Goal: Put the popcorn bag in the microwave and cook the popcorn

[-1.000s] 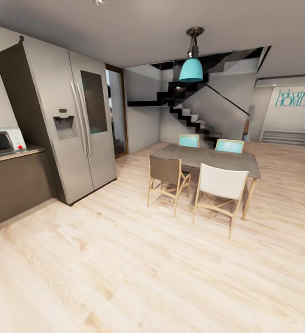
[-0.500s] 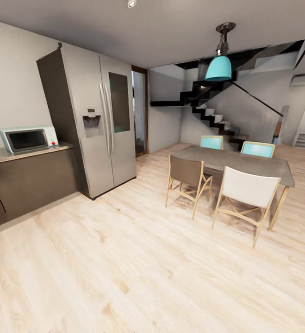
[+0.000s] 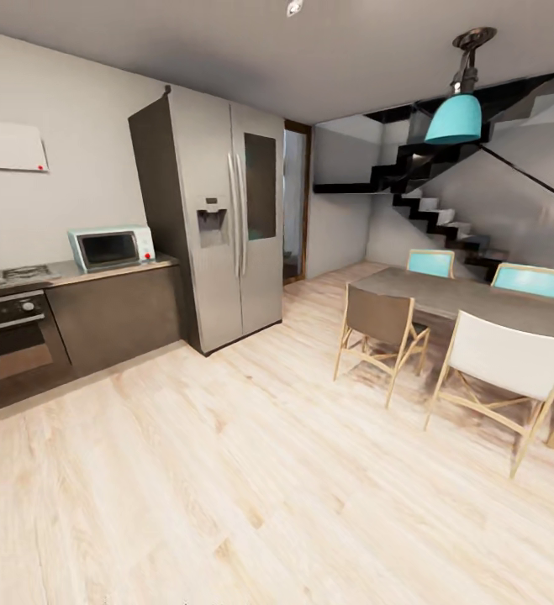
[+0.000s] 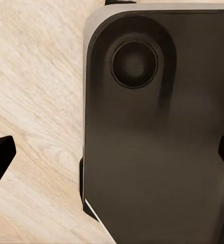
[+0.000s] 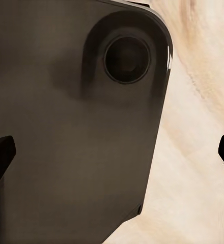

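The mint-blue microwave (image 3: 111, 248) stands shut on the grey countertop (image 3: 117, 271) at the left of the head view, next to the fridge. A gas hob (image 3: 7, 276) lies on the same slab, further left. The popcorn bag is out of view. In the left wrist view my left gripper (image 4: 112, 155) is open, its dark fingertips (image 4: 0, 158) wide apart over the robot's dark base and the wood floor. In the right wrist view my right gripper (image 5: 112, 155) is open in the same way, with nothing between its fingertips (image 5: 0, 155).
A tall steel fridge (image 3: 218, 218) stands right of the counter. A black oven (image 3: 7, 336) sits under the hob. A dining table (image 3: 478, 298) with several chairs (image 3: 382, 323) takes the right side. Wide light wood floor (image 3: 226, 470) lies between them. Stairs (image 3: 445, 223) rise at the back.
The camera has turned left, so the whole view has slid right. The microwave is now further into the picture, and the hob and oven have come into view.
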You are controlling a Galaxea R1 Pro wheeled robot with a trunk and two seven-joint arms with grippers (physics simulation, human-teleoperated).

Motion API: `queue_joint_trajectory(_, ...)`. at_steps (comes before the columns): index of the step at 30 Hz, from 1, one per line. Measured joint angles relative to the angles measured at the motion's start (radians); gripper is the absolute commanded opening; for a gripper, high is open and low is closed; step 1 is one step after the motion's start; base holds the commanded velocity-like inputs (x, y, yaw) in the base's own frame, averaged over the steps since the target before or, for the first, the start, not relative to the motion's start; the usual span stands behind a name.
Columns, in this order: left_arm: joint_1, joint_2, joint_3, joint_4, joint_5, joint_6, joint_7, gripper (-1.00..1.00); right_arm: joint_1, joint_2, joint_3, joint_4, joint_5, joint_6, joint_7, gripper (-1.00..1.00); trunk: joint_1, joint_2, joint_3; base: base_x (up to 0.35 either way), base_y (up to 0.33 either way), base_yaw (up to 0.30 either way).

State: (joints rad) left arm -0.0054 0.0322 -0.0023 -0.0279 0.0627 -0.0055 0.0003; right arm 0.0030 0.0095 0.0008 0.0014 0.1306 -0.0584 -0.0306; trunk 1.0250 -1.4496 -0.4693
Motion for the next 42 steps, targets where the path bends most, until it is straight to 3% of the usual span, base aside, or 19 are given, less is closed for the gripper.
queue_joint_trajectory(4, 0.000, -0.006, 0.003, 0.000, 0.002, 0.000, 0.000, 1.00, 0.000, 0.000, -0.001, 0.000, 0.000, 0.000, 0.000, 1.00, 0.000, 0.000, 0.000, 0.000, 0.000, 0.300)
queue_joint_trajectory(12, 0.000, -0.049, 0.014, 0.003, 0.006, 0.000, 0.000, 1.00, 0.000, 0.000, 0.003, 0.000, 0.002, 0.000, 0.000, 1.00, 0.000, 0.000, 0.000, 0.000, 0.000, 0.300)
queue_joint_trajectory(32, 0.000, -0.050, 0.015, 0.004, 0.016, -0.044, 0.004, 1.00, 0.000, 0.000, 0.004, 0.000, 0.005, 0.004, 0.000, 1.00, 0.000, 0.000, 0.000, 0.015, 0.000, 0.300)
queue_joint_trajectory(37, 0.000, -0.050, 0.015, 0.004, 0.062, -0.043, 0.003, 1.00, 0.000, 0.001, 0.003, 0.000, 0.088, 0.003, 0.000, 1.00, -0.001, 0.000, 0.000, 0.224, 0.000, 0.300)
queue_joint_trajectory(42, 0.000, -0.049, 0.015, 0.004, 0.071, -0.030, 0.005, 1.00, 0.000, -0.001, 0.005, 0.000, 0.108, 0.003, 0.000, 1.00, -0.001, 0.000, 0.000, 0.316, 0.000, 0.105)
